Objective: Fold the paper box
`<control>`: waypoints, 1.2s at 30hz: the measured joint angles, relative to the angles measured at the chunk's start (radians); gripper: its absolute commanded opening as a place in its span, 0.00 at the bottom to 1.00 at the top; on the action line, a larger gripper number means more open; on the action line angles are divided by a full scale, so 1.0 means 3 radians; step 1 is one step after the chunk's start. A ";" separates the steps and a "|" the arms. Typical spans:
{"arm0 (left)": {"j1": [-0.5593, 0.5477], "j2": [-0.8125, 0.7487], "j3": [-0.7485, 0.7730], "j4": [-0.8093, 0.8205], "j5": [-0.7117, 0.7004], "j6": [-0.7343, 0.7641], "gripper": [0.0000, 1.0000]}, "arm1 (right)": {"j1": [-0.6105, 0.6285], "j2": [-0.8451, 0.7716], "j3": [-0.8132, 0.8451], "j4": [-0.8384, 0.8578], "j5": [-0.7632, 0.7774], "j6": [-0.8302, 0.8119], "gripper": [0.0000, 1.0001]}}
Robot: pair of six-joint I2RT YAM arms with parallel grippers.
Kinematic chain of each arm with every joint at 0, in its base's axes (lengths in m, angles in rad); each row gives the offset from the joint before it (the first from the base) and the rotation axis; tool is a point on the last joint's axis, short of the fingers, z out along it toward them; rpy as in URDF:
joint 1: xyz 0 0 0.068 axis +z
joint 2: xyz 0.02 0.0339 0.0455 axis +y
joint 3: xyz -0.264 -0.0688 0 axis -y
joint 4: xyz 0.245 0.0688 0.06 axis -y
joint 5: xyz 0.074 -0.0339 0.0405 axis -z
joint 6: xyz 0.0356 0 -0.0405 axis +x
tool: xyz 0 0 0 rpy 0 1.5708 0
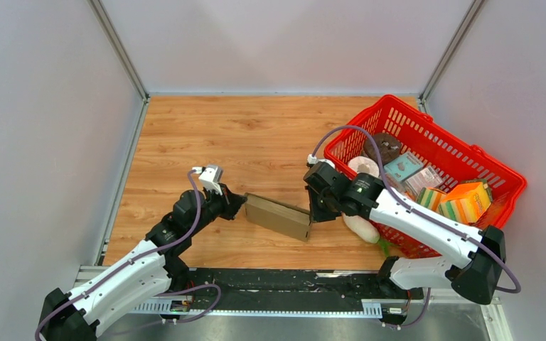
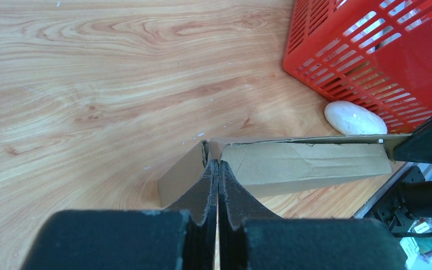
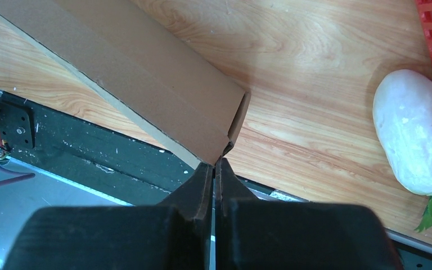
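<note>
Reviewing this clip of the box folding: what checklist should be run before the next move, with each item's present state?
1. Is the left gripper shut on the left end of the paper box? ok.
2. Is the right gripper shut on the box's right end corner? ok.
3. Is the right end of the box closed? ok, an end panel covers it.
4. Is the box apart from the red basket? ok.
5. Is the white vegetable apart from the box? ok.
6. Is the box lifted off the table? cannot tell.
</note>
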 measured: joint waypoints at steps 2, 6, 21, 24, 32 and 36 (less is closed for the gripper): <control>0.0000 0.0000 0.0000 0.0000 -0.0005 -0.0001 0.00 | 0.0000 0.0013 0.0006 -0.0014 -0.0020 0.0017 0.01; -0.0001 0.0000 0.0000 0.0001 -0.0005 -0.0001 0.00 | -0.0004 0.0050 0.0008 -0.0034 -0.0072 0.0057 0.01; -0.0001 -0.0017 0.0000 -0.0010 -0.0008 -0.0010 0.00 | -0.0148 0.0050 0.0004 -0.0028 -0.0108 0.0528 0.00; -0.0001 -0.0020 0.0000 -0.0011 -0.0009 -0.0015 0.00 | -0.0144 0.0042 -0.0017 -0.0015 -0.0064 0.0589 0.00; -0.0005 -0.0052 -0.0028 0.0005 -0.0015 -0.0064 0.00 | 0.0170 -0.0079 -0.0181 0.0134 0.0385 0.0668 0.00; -0.0011 -0.0106 -0.0070 0.0013 -0.0023 -0.0095 0.00 | 0.0431 -0.0118 -0.0266 0.0192 0.0694 0.0687 0.03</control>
